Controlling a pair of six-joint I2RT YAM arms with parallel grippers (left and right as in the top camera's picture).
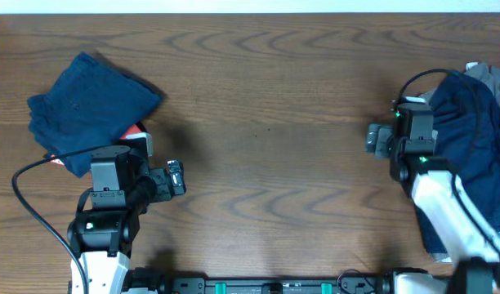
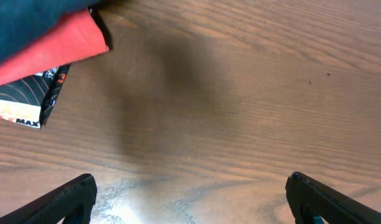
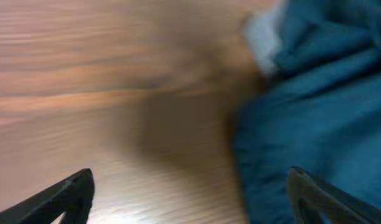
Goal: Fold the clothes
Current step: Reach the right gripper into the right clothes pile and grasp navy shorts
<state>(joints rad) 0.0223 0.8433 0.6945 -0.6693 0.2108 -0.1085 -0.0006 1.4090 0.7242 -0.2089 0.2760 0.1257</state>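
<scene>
Overhead view, items lettered from largest to smallest.

(a) The brown wood-grain table fills the frame.

(b) A loose heap of dark navy cloth lies rumpled and unfolded along the table's right edge, and my right arm crosses in front of it. A pale grey cloth piece shows at the top of the heap, touching the navy.

(c) A folded dark blue cloth garment sits at the far left as a compact, roughly square bundle, well apart from the heap.

(d) My left gripper is near the lower right corner of the folded garment and does not touch it. My right gripper is just beside the heap, on its inner side.

(e) A black cable loops out from my left arm.

(f) A small red-and-white label pokes out from under the folded garment's near edge.

Left wrist view: my left gripper has its fingers spread wide over bare wood, with nothing between them. The label sits at upper left, partly under dark blue cloth.

Right wrist view (blurred): my right gripper also has its fingers set wide apart and holds nothing. The navy cloth fills the right side of the frame and reaches down to my finger on that side; I cannot tell whether they touch. The pale grey piece lies at the cloth's upper edge.
</scene>
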